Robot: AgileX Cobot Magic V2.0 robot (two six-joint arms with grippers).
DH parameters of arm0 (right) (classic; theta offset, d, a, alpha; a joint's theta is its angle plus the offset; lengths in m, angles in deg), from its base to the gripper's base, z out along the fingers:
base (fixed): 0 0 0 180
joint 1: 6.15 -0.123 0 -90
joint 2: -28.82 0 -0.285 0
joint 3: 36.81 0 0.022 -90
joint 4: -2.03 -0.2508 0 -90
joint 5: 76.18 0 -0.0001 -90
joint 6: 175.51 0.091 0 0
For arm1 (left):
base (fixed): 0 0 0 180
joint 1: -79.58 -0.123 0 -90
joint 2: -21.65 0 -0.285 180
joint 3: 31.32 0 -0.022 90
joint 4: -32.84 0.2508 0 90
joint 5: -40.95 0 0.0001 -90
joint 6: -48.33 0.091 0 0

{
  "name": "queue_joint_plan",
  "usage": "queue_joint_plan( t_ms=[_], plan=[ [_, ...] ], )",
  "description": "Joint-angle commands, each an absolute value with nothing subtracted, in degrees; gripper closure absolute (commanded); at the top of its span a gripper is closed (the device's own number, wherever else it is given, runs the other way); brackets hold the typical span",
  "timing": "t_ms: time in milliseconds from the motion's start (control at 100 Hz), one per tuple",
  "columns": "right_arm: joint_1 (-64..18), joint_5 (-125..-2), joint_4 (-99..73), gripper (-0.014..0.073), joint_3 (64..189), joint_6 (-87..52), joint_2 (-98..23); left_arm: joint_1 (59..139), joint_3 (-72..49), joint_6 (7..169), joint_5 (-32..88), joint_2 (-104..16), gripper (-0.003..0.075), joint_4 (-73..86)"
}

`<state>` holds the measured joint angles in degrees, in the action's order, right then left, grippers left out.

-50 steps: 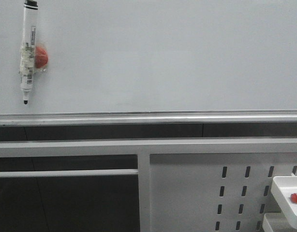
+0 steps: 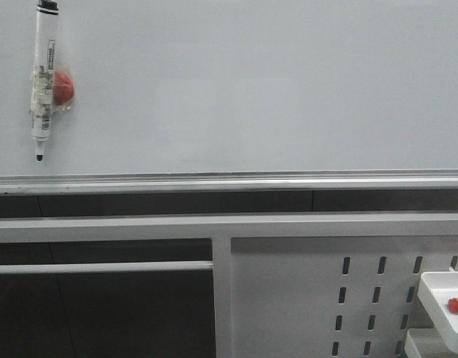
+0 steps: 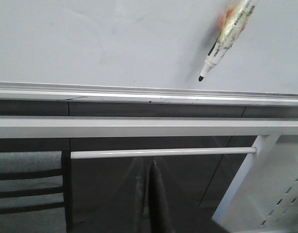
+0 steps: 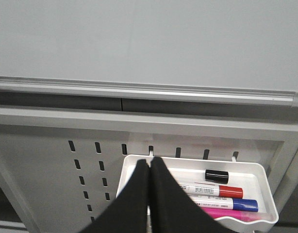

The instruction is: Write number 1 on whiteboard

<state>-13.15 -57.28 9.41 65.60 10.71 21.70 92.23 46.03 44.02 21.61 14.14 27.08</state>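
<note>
Whiteboard (image 2: 251,89) fills the top half of the front view, and no number 1 is on it anywhere I can see, so the writing hasn't started. A clear-bodied marker pen (image 2: 44,82) hangs near the board's upper left corner, stuck on by a red magnet (image 2: 63,86), black tip pointing down, long axis near vertical. The silver rail (image 2: 229,181) runs along the board's lower edge, with a grey slotted panel (image 2: 303,298) below it. Neither arm shows up in this view.

Left wrist view: the left gripper (image 3: 150,194) sits low, under the rail, and looks clenched with the two fingers pressed together, holding nothing. The pen is above it on the board and off to one side, tip aimed down toward the rail. So the reach would be up and across, and I'd say the left arm is the nearer one, since the pen is on the left end of the board.

Right wrist view: the right gripper (image 4: 150,194) is pinched tight too, empty, hanging over a white tray (image 4: 256,170) hooked on the slotted panel. In the tray lie a red marker (image 4: 212,189), a blue one (image 4: 222,202), a pink one (image 4: 231,213) and a loose black cap (image 4: 216,175).

Board surface looks smooth and pale with a few faint smudges. Room is dim below the rail, with what may be a chair back at the left.
</note>
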Motion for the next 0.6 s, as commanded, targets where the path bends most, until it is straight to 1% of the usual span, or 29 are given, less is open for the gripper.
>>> queue_joint_plan(
  t_ms=[0,190,300,390,480,550,590],
  plan=[
    [-12.84,-59.33,9.98,0.0652,64.70,10.21,22.78,92.13,48.20,43.48,25.26,15.43,0.0740,27.67],
    [-12.84,-59.33,9.98,0.0652,64.70,10.21,22.78,92.13,48.20,43.48,25.26,15.43,0.0740,30.10],
    [-12.84,-61.39,9.98,0.0652,64.81,10.21,22.78,92.13,48.20,43.48,25.77,15.43,0.0740,29.86],
    [-12.84,-64.32,9.98,0.0652,64.81,10.21,22.78,92.13,48.20,43.48,29.67,15.43,0.0740,29.86],
    [-12.84,-70.50,8.39,0.0652,64.81,11.59,22.78,92.13,48.10,43.48,38.16,15.43,0.0740,26.28],
    [-12.96,-78.90,-0.58,0.0652,64.81,14.41,22.78,92.13,48.10,42.89,43.91,15.43,0.0740,23.95],
    [-12.96,-83.57,-6.05,0.0652,64.81,14.42,22.78,92.13,48.10,42.88,46.71,15.43,0.0740,19.72]
  ],
)
